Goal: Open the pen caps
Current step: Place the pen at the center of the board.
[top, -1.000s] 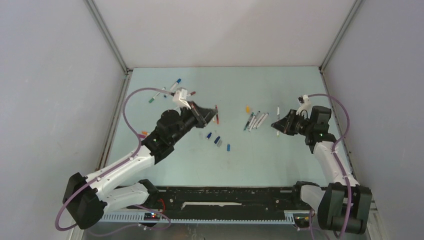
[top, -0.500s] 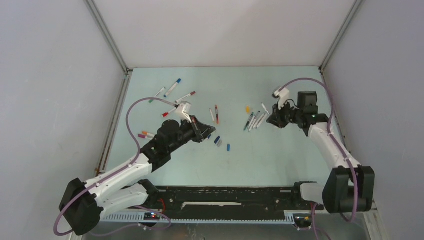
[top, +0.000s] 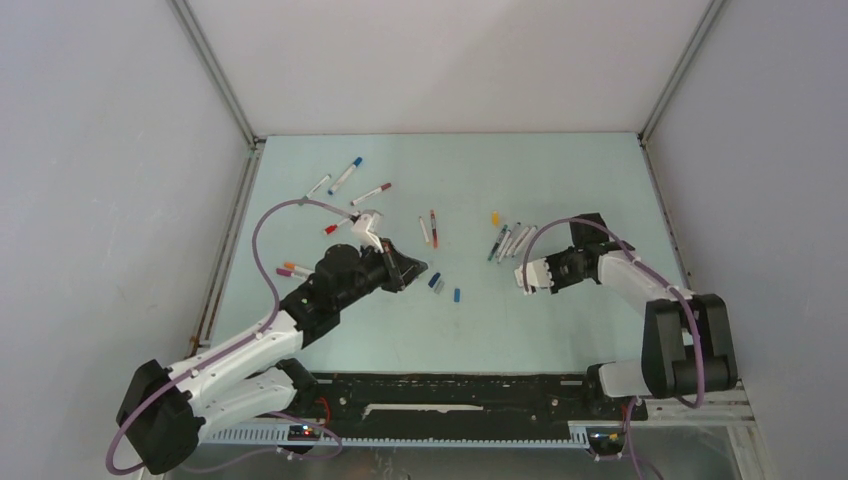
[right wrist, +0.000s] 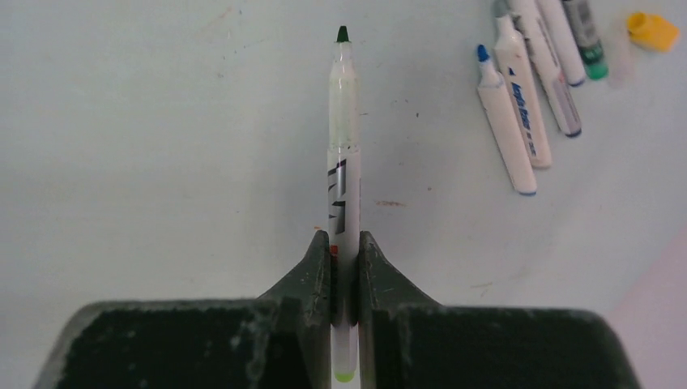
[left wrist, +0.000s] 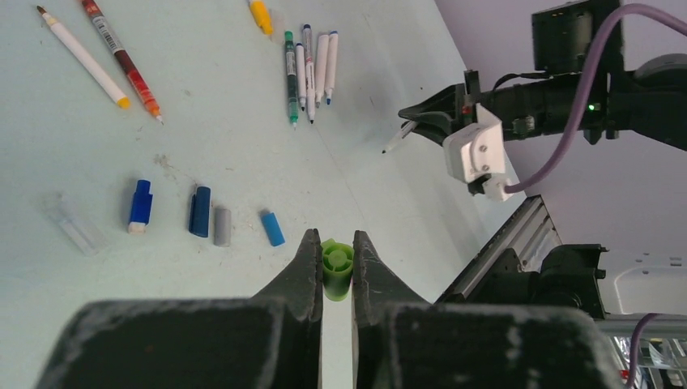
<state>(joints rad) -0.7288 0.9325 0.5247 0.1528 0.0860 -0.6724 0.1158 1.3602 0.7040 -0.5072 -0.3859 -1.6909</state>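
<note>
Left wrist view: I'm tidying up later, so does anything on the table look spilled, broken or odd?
Nothing stands out: loose caps lie scattered, uncapped pens lie in a rough row beyond them; nothing spilled or broken.

A row of five pens (top: pixel 507 242) lies side by side on the pale green table (top: pixel 560 330). Just left of that row, a red pen (top: pixel 433 228) and a white pen (top: pixel 424 230) lie next to each other. Farther left of the row, toward the far edge, several more pens (top: pixel 347 175) lie scattered. Well nearer than the row, a black rail (top: pixel 450 395) runs along the table's edge. Grey walls (top: pixel 90 200) stand around it.
</note>
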